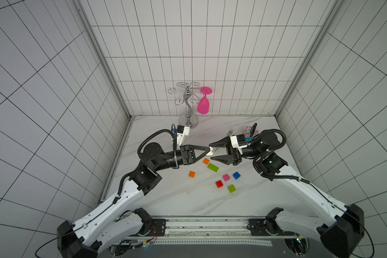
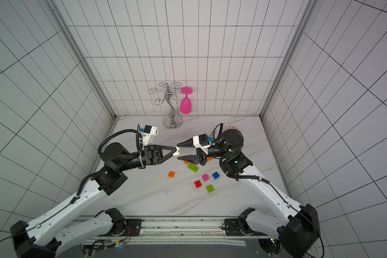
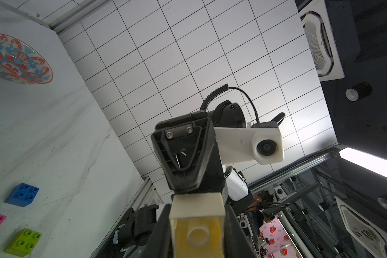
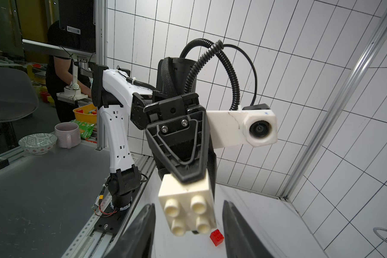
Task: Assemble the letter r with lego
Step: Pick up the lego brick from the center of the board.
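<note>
Grip check: my left gripper (image 1: 207,150) clamps a cream square studded brick (image 1: 210,153), mid-air. Right gripper (image 1: 210,152) has jaws apart around it.

A square, four-studded cream brick (image 1: 211,153) is pinched in the air by the left gripper (image 1: 207,151), studs facing sideways. Below it, loose and studs up, lie a near orange brick (image 1: 206,161), a long lime brick (image 1: 213,167), a far orange brick (image 1: 192,174), a pink brick (image 1: 226,177), a blue brick (image 1: 236,175), a red brick (image 1: 219,184) and a square lime brick (image 1: 231,188).
</note>
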{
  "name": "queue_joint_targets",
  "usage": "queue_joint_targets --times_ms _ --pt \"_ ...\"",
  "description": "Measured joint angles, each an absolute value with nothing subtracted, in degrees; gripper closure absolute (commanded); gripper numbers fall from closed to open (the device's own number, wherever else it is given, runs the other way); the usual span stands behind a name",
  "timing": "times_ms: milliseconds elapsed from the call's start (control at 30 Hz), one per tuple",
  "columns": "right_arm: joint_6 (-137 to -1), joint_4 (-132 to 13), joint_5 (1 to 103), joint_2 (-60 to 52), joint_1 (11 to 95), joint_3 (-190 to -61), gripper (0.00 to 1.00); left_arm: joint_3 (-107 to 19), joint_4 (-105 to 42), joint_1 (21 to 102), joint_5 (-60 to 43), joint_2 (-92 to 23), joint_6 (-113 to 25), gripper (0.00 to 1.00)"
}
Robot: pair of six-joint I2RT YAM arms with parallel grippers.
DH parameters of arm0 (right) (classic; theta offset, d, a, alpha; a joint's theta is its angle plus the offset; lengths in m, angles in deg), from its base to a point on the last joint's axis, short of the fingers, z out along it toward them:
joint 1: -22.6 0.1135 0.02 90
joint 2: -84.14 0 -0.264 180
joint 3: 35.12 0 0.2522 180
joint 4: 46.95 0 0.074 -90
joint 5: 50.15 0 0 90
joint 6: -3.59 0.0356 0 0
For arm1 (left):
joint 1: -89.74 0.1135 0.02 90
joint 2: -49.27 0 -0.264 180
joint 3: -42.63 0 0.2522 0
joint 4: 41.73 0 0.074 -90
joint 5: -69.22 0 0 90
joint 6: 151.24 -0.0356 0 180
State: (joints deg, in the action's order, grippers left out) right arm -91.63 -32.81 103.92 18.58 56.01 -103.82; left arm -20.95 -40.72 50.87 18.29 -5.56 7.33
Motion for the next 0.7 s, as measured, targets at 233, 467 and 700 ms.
queue_joint_targets --times_ms 233,467,700 --pt "-91.6 -32.8 103.9 18.2 56.7 -104.3 0.51 -21.0 -40.8 50.9 18.5 -5.8 7.4 1.0" --pt "-91.6 -32.6 103.9 17.9 57.3 -104.8 0.52 -21.0 -40.9 50.8 19.2 -6.3 7.5 1.0" --pt "-91.6 -32.6 103.9 17.9 57.3 -104.8 0.52 -21.1 -40.9 50.8 19.6 -6.3 7.7 1.0"
